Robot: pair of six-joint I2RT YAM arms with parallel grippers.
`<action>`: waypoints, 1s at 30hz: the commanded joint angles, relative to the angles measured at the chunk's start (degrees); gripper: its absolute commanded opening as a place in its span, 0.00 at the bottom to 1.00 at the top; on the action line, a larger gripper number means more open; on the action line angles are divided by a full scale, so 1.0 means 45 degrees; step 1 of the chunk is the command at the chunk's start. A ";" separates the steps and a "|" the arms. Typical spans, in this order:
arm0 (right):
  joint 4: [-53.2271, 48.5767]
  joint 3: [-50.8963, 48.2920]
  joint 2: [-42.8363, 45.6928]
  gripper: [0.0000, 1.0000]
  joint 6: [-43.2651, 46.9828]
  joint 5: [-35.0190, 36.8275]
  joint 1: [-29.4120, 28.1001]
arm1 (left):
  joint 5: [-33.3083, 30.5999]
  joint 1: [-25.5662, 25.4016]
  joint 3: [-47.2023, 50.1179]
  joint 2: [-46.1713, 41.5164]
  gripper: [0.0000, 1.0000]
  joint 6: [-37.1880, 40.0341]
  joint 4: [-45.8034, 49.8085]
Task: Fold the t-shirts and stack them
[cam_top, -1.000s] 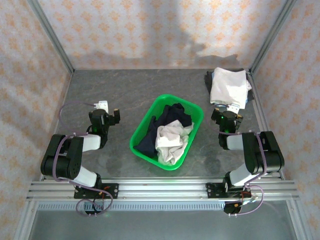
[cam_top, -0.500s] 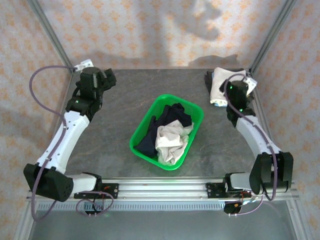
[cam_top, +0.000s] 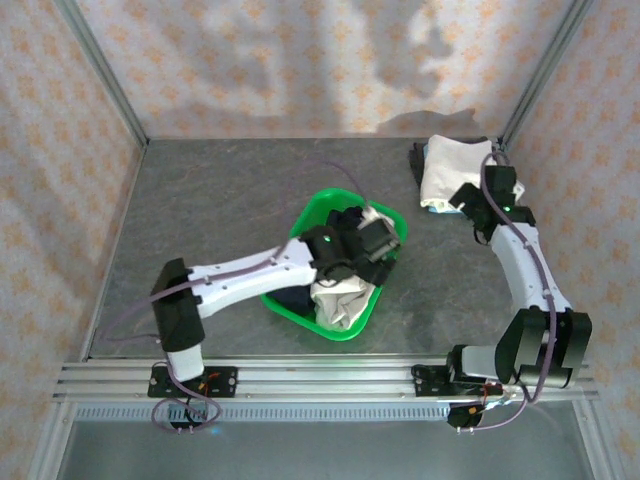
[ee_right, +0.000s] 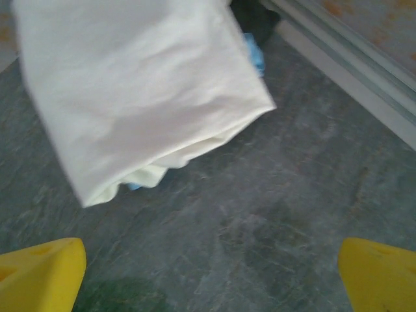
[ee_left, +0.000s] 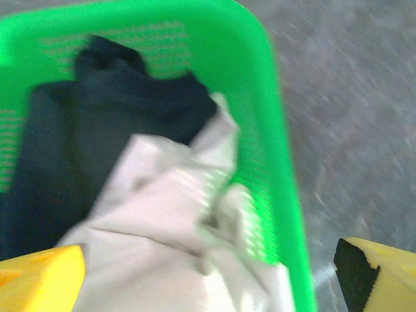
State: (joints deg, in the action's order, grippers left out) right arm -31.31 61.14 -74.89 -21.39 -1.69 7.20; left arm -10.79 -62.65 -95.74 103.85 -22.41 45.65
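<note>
At the centre of the table (cam_top: 200, 200), the green plastic basket (ee_left: 263, 110) holds a crumpled cream t-shirt (ee_left: 169, 227) lying over a dark navy garment (ee_left: 97, 123). The left gripper (ee_left: 205, 279) hovers just above this heap, its 2 yellow fingers (ee_left: 39, 279) spread wide with nothing between them, likely poised to lift the cream shirt out for folding. The basket's walls are glossy and perforated; the cloth looks soft and rumpled. At the far right corner a folded white t-shirt (ee_right: 143, 97) lies flat with smooth edges, probably the top of the stack, a pale blue scrap (ee_right: 255, 55) showing beneath it. The right gripper (ee_right: 211, 276) hangs near it over bare grey marbled surface, fingers wide apart and empty.
</note>
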 commanded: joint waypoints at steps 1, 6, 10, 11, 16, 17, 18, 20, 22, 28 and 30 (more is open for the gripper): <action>-0.0525 -0.0474 0.0286 1.00 -0.0525 -0.1042 0.0778 | 0.0324 -0.0284 -0.0980 0.0739 1.00 0.0455 0.1419; -0.0212 -0.0850 0.0262 1.00 -0.0538 -0.1275 0.0861 | 0.0548 -0.0296 -0.1542 0.2397 0.96 0.0545 0.1965; -0.0128 -0.0757 0.0064 1.00 -0.0577 -0.1334 0.0870 | 0.0424 -0.0119 -0.1566 0.3114 0.84 0.0973 0.2140; -0.0113 -0.0682 0.0008 1.00 -0.0589 -0.1389 0.0869 | 0.0522 -0.0004 -0.1509 0.3234 0.81 0.1078 0.2185; -0.0015 -0.0560 -0.0142 1.00 -0.0644 -0.1215 0.0876 | 0.0393 0.0790 -0.0733 0.3111 0.44 0.1777 0.2256; -0.0010 -0.0524 -0.0170 1.00 -0.0657 -0.1161 0.0886 | 0.0172 0.1084 -0.0467 0.2924 0.32 0.1967 0.2260; -0.0037 -0.0504 -0.0225 1.00 -0.0656 -0.1133 0.0898 | 0.0087 0.1389 -0.0182 0.2731 0.26 0.2227 0.2221; -0.0107 -0.0442 -0.0314 1.00 -0.0643 -0.0969 0.0899 | -0.0284 0.2248 0.0644 0.2130 0.16 0.2969 0.1994; -0.0190 -0.0404 -0.0360 1.00 -0.0630 -0.0748 0.0897 | -0.0353 0.3179 0.1450 0.1496 0.12 0.4137 0.1502; -0.0152 -0.0441 -0.0402 1.00 -0.0651 -0.0009 0.1036 | -0.1269 0.6417 0.2662 0.0552 0.00 0.8121 -0.0323; -0.0166 -0.0323 -0.0516 1.00 -0.0644 0.0034 0.1073 | -0.0817 0.7855 0.2130 0.0712 0.00 0.8515 -0.0361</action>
State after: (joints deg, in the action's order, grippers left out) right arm -31.68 57.76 -76.34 -23.57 -4.38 11.49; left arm -12.43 -32.88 -84.36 108.71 7.38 46.37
